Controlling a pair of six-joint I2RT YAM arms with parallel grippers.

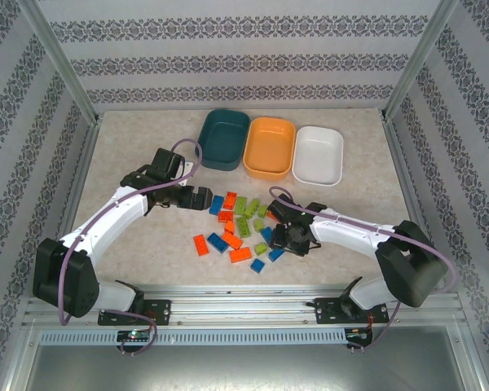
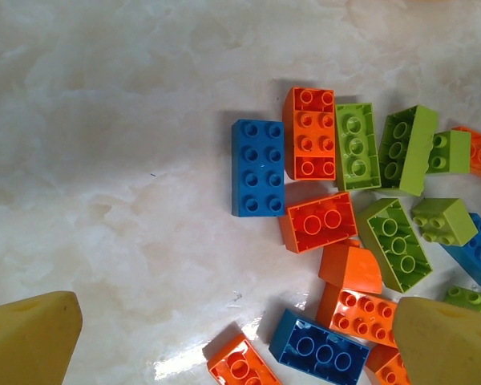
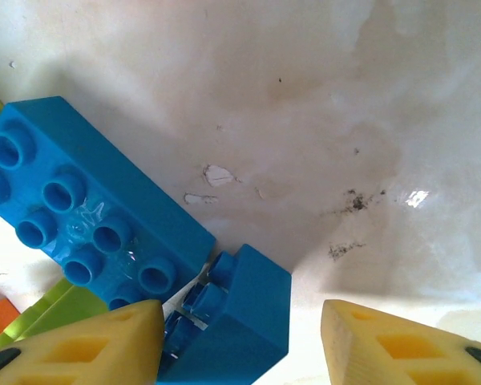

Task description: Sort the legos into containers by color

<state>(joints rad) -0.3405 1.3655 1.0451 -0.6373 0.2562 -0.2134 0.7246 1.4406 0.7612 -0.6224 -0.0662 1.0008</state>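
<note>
Top external view: I take the orange tray (image 1: 269, 147) as reference; it stands at the far middle of the bench (image 1: 134, 155). The teal tray (image 1: 226, 140) sits just beside it on its left and the white tray (image 1: 319, 155) just beside it on its right. The legos (image 1: 243, 230), orange-red, blue and lime green, lie loose on the bench on the near side of the orange tray, close to it but not touching. My left pincer (image 1: 200, 198) is at the left edge of that pile, nearer my bases than the orange tray and off to its left. My right pincer (image 1: 279, 236) is low over the right part of the pile, on the near side of the orange tray. Left wrist view: my left fingers (image 2: 32, 341) stand wide apart with nothing between them but bench and bricks below; an eight-stud blue brick (image 2: 258, 168) lies flush against an orange-red brick (image 2: 310, 132). Right wrist view: my right fingers (image 3: 401, 349) straddle a small blue brick (image 3: 248, 309) tipped on its side, which touches a long blue brick (image 3: 88, 208). One finger is at the brick and bare bench shows between the other finger and it, so this pincer is apart, not clamped.
</note>
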